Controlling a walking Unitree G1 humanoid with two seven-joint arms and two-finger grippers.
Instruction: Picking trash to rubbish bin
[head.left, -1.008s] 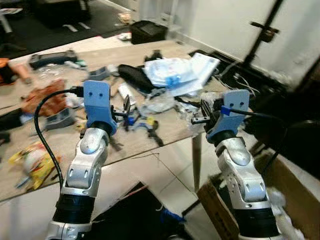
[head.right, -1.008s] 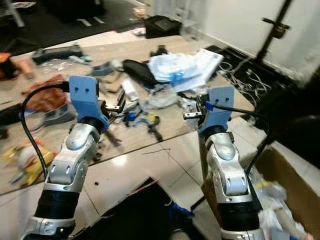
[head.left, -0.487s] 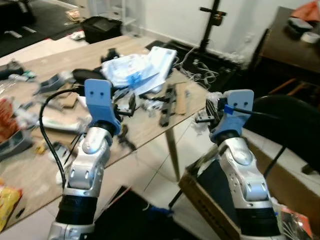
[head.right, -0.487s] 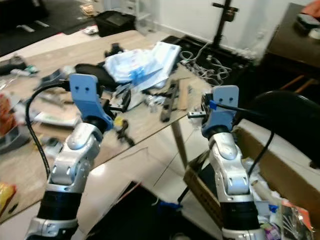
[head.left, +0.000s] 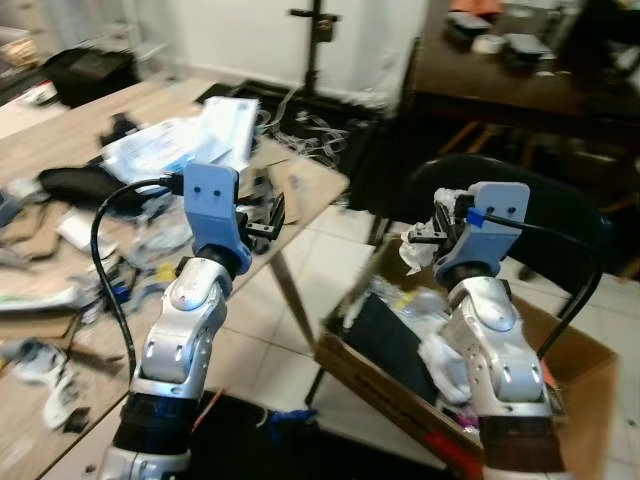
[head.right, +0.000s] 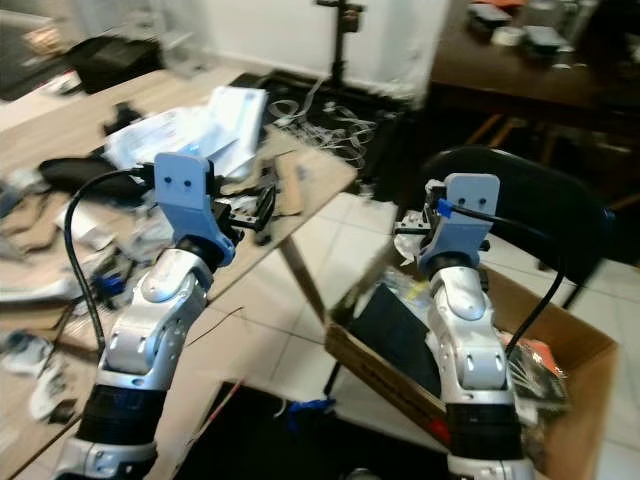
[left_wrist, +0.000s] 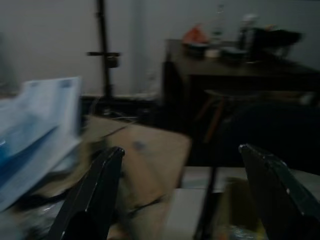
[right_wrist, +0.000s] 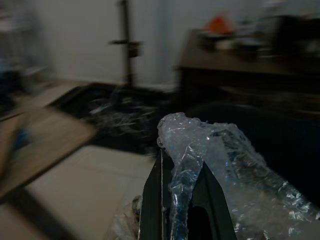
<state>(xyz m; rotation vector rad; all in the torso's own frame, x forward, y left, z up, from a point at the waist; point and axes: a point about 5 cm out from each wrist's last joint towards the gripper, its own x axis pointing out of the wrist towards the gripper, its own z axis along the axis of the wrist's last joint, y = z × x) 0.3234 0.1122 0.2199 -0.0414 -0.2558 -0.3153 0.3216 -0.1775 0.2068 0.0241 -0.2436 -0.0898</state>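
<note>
My right hand (right_wrist: 175, 200) clamped on crumpled clear plastic wrap (right_wrist: 220, 160), raised above the cardboard box (head.left: 585, 365) of trash, my left hand (left_wrist: 180, 190) spread wide, empty, beside the cluttered surface (head.left: 300, 180).

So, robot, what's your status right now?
Right gripper shut on crumpled clear plastic wrap, above brown cardboard rubbish box. Left gripper open, empty. Nothing in the way.

Crinkly clear plastic wrap (right_wrist: 210, 150), brown cardboard box (head.left: 575, 370), matt pale wooden table (head.left: 310, 185), glossy white tiled floor (head.left: 300, 270).
</note>
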